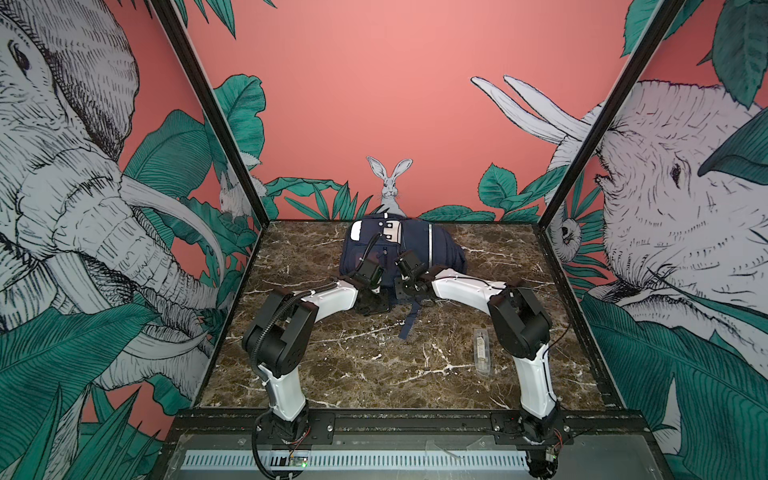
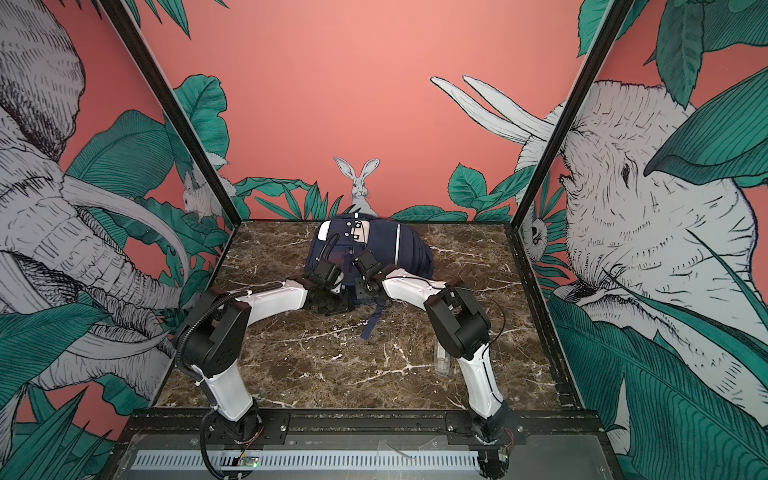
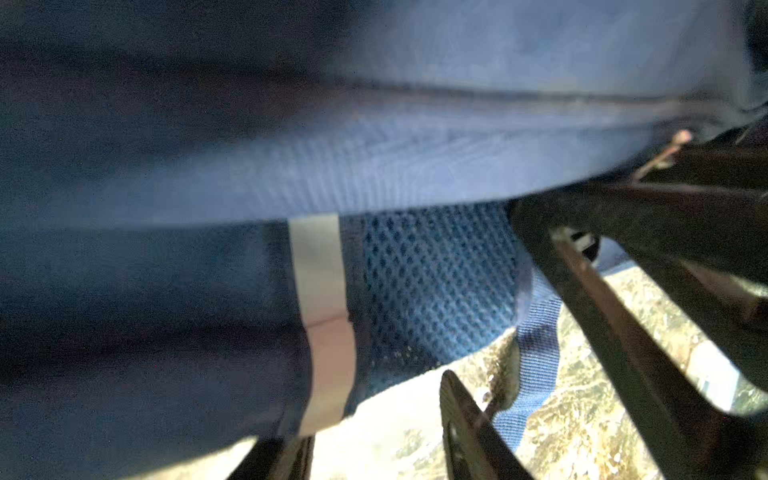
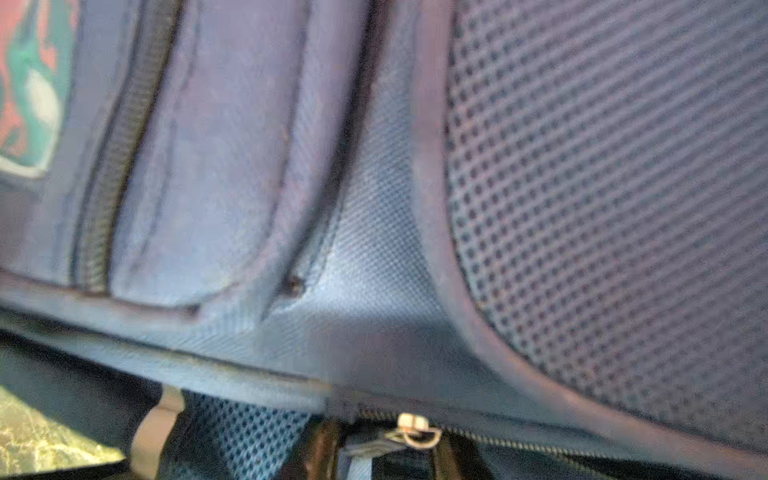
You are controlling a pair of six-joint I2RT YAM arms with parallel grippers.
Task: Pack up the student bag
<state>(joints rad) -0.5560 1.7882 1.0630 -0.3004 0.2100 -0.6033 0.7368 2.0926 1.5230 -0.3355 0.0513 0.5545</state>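
Navy student bag (image 1: 432, 249) lies zipped at twelve o'clock on the marble table (image 1: 353, 374). Opening appears underway: at its six o'clock edge the right tool (image 4: 384, 455) brackets the zipper pull (image 4: 413, 432), grip unclear. The left tool (image 3: 365, 453) is spread alongside. Next, pinch the pull firmly and draw.

In both top views the student bag (image 1: 399, 249) blocks the upper middle of the table (image 1: 332, 374), up by the back wall. The left gripper (image 1: 376, 301) and right gripper (image 1: 409, 286) crowd its near edge just beside each other, with a strap (image 1: 409, 322) trailing toward lower centre. Marble lies open left and right of the bag and across the lower middle between the arms, except for a clear case (image 1: 482, 353) at lower right, just beside the right arm (image 1: 519, 320).
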